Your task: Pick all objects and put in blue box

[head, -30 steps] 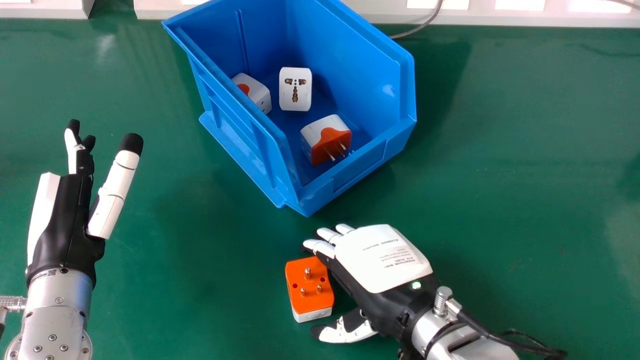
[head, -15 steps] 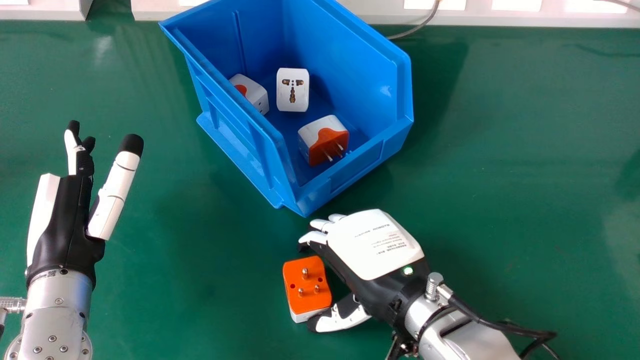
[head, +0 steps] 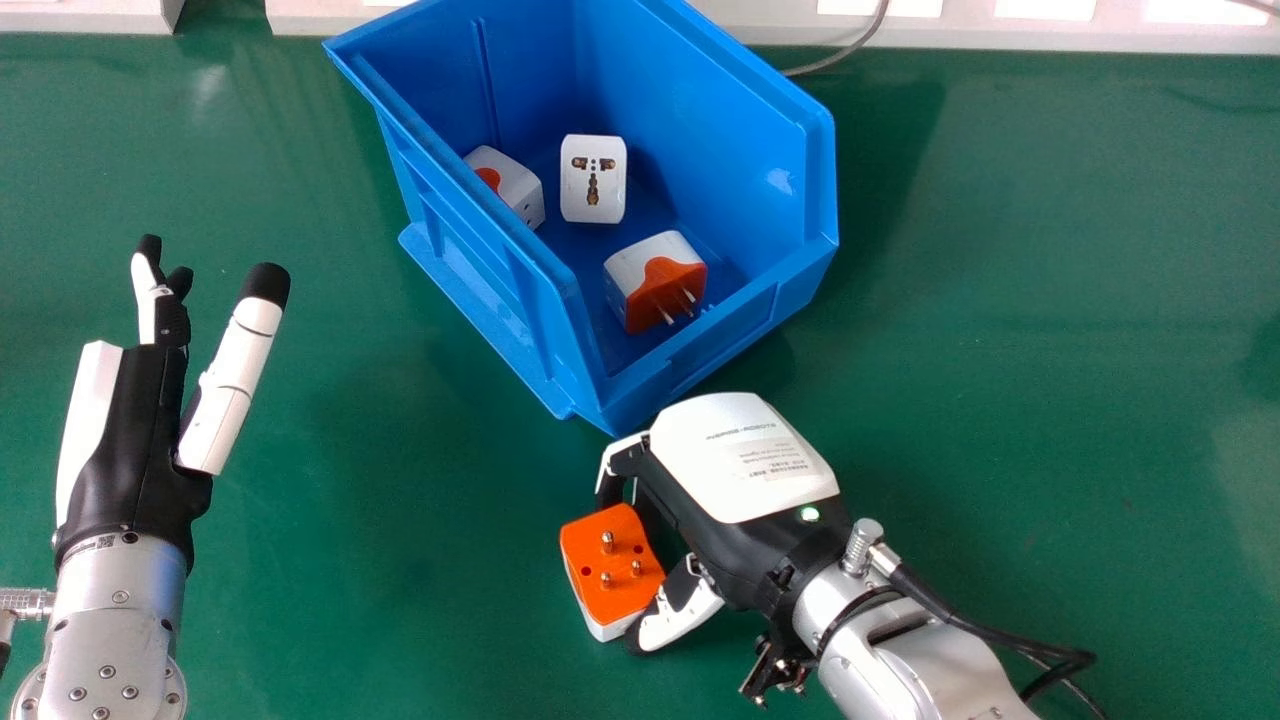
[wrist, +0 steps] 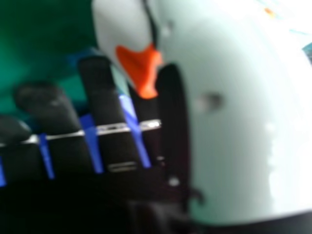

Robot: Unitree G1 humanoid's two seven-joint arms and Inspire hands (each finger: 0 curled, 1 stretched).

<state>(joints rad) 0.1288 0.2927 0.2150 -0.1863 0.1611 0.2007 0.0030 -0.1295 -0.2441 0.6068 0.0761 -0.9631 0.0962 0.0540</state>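
Note:
In the head view my right hand (head: 745, 460) is at an orange and white plug adapter (head: 610, 560), its fingers curled over the far side and its thumb against the near side. The adapter is tilted, prongs up. The right hand view has the adapter (wrist: 141, 66) between the fingers and thumb of my right hand (wrist: 109, 112). Beyond stands the blue box (head: 480, 270), holding a white adapter with socket holes (head: 592, 180), an orange and white one with prongs (head: 655, 280) and another at its left wall (head: 508, 187). My left hand (head: 140, 430) rests open at the left.
The green table (head: 1050, 350) surrounds the box. Along its far edge runs a white ledge (head: 1050, 30), with a grey cable (head: 840, 58) beside the box. A black cable (head: 985, 625) trails from my right wrist.
My right hand has moved a little away from the near edge and leftward. The adapter has tilted slightly. My left hand has kept still.

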